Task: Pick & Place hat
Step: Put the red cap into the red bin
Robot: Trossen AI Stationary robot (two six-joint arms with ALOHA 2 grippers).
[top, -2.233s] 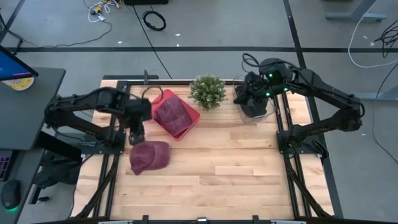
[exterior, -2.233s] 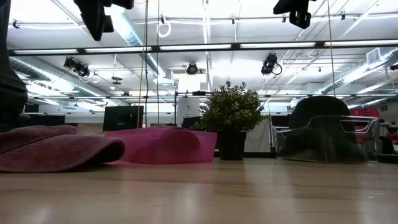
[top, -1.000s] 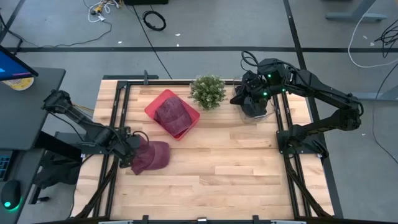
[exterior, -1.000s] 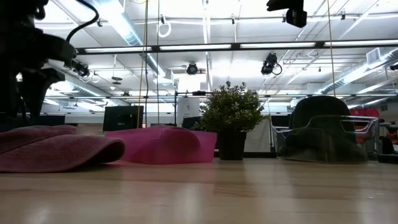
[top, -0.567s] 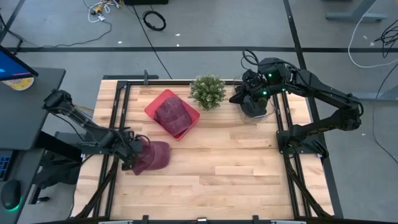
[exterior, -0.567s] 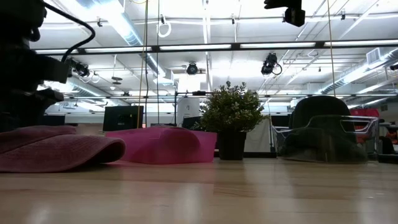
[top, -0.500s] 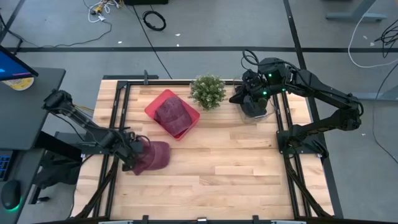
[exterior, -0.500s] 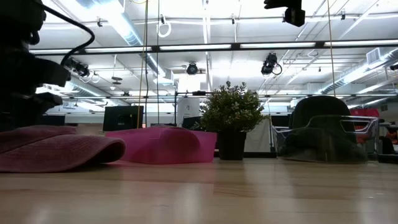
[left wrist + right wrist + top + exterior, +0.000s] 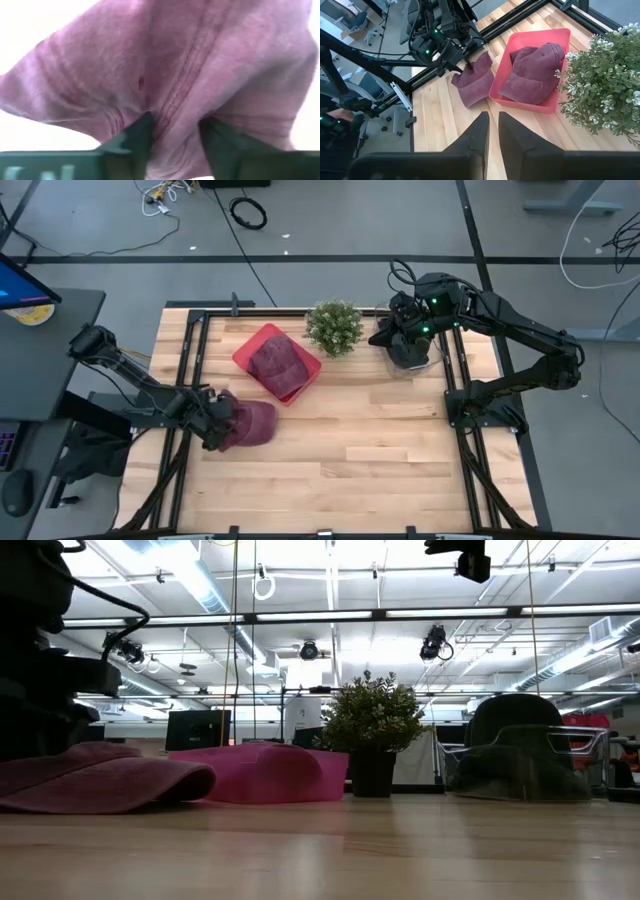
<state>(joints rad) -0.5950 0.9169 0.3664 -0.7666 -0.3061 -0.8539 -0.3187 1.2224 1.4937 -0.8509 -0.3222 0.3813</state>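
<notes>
Wooden table [image 9: 350, 450] fills the frame's middle in the high view. At lower left, the left gripper [image 9: 217, 429] is closing on a fold of a maroon hat [image 9: 250, 423] lying flat. Farther up, a second hat [image 9: 278, 362] sits in a red tray [image 9: 248, 346] beside a potted plant [image 9: 334, 327]. At upper right, the right gripper [image 9: 383, 337] hangs with fingers pressed nearly together.

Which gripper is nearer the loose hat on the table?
Left. The left gripper is closing on the loose hat; the right gripper hovers far across, beyond the plant.
</notes>
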